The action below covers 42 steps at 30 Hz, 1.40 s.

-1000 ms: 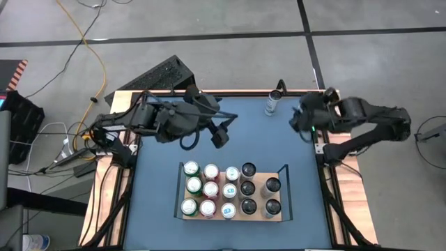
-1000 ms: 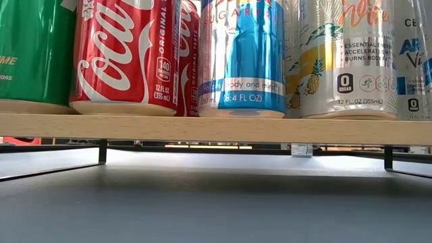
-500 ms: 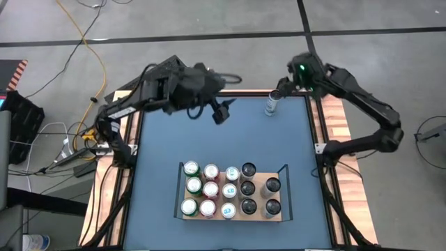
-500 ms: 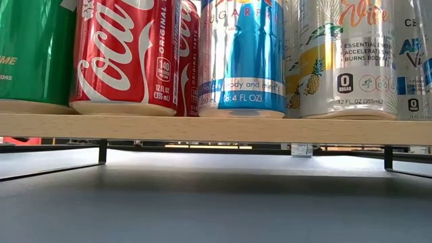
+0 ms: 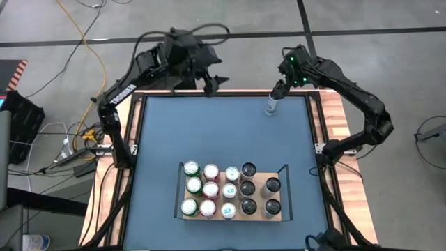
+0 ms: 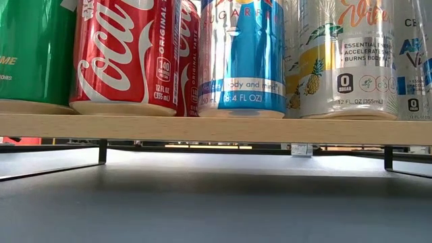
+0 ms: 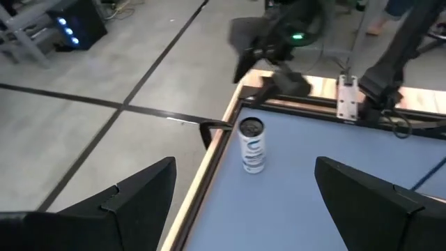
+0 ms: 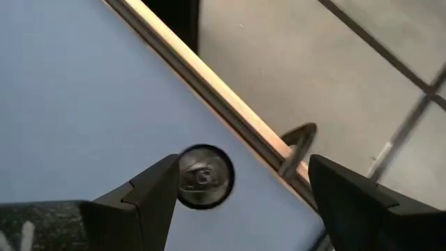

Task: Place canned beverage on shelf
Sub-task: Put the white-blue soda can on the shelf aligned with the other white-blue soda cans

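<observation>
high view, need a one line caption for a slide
Both open grippers, left and right, at the table's far edge near a lone can; shelf nearly full.

Blue tabletop [image 5: 174,136] with light-wood side strips [image 5: 346,181]. Grey floor around it, crossed by dark seam lines. Yellow cable [image 5: 90,56] runs over the floor at far left. Black box-like unit [image 5: 150,75] lies on the floor just beyond the table's far-left corner. Cables and dark equipment [image 5: 21,115] at left.

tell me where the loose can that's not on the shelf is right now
In the high view the loose can stands upright near the table's far edge, right of centre, just below the right gripper and well apart from the shelf.
</observation>
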Each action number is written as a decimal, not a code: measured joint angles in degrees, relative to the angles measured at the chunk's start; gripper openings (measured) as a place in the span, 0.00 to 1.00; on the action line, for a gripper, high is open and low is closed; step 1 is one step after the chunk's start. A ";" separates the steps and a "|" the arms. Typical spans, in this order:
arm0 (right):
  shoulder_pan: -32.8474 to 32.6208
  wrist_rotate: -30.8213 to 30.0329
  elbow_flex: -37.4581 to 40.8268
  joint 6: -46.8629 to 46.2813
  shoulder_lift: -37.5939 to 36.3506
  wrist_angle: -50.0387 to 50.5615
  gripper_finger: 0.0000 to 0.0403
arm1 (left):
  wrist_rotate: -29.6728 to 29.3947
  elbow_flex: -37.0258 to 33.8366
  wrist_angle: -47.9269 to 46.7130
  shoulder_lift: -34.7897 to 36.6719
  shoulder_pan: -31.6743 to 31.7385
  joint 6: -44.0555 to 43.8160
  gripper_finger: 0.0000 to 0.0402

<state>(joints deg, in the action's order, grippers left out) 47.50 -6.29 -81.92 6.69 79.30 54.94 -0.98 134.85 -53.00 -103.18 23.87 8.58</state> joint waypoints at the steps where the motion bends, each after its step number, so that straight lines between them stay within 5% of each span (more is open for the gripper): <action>1: -0.01 1.22 1.12 0.15 -0.87 -1.58 0.75 | 0.64 0.00 -0.03 0.01 0.83 0.01 0.82; 10: 0.88 1.25 30.40 1.27 -23.16 -30.86 0.75 | 4.23 0.00 0.92 0.03 4.42 1.95 0.82; 17: 1.12 2.08 43.88 -0.64 -27.95 -37.58 0.75 | 5.13 -0.07 5.30 -1.06 4.75 2.77 0.82; 32: 4.25 7.82 60.39 -0.04 -26.29 -59.59 0.75 | 4.71 -0.04 8.56 -3.10 6.26 -3.03 0.82; 42: 4.82 10.21 63.48 -0.23 -15.68 -74.51 0.75 | 3.20 0.02 9.75 -4.50 7.44 -2.88 0.82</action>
<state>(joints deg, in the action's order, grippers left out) 52.32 3.92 -18.43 6.46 63.62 -19.58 2.22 134.87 -43.25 -107.68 31.31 5.69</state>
